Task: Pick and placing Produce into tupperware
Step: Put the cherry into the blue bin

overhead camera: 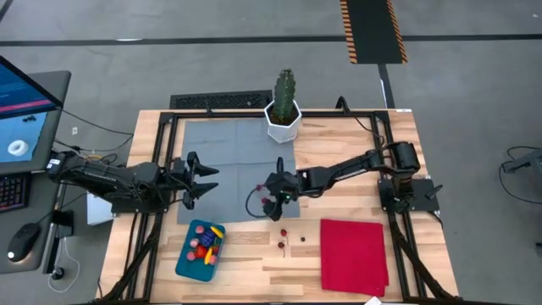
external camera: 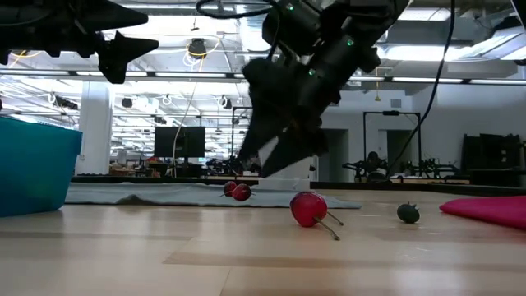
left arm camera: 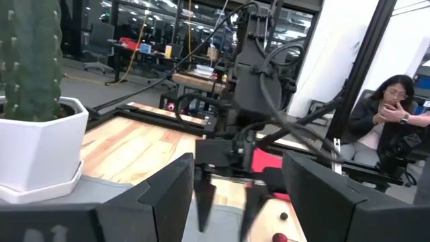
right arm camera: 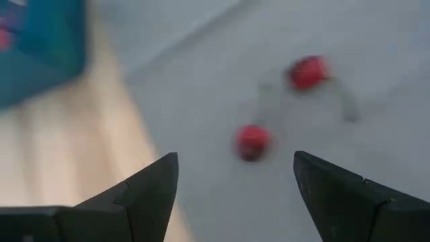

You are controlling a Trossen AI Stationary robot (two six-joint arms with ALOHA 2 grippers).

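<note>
The teal tupperware (overhead camera: 188,258) stands on the wood at the near left and holds several pieces of toy produce (overhead camera: 206,241). It also shows in the low view (external camera: 33,173) and the right wrist view (right arm camera: 40,40). A pair of red cherries (right arm camera: 252,141) lies on the grey mat (overhead camera: 229,161) and also shows in the low view (external camera: 238,191). My right gripper (right arm camera: 235,195) is open just above the pair, touching nothing (overhead camera: 273,196). A red cherry (external camera: 308,208) and a dark piece (external camera: 408,214) lie on the wood nearby. My left gripper (overhead camera: 199,180) is open and empty, raised over the mat's left edge.
A green cactus in a white pot (overhead camera: 284,110) stands at the mat's far edge. A flat red cloth (overhead camera: 354,254) lies at the near right. Small loose pieces (overhead camera: 282,244) lie on the wood between the tupperware and the cloth. A person (left arm camera: 390,114) sits beyond the table.
</note>
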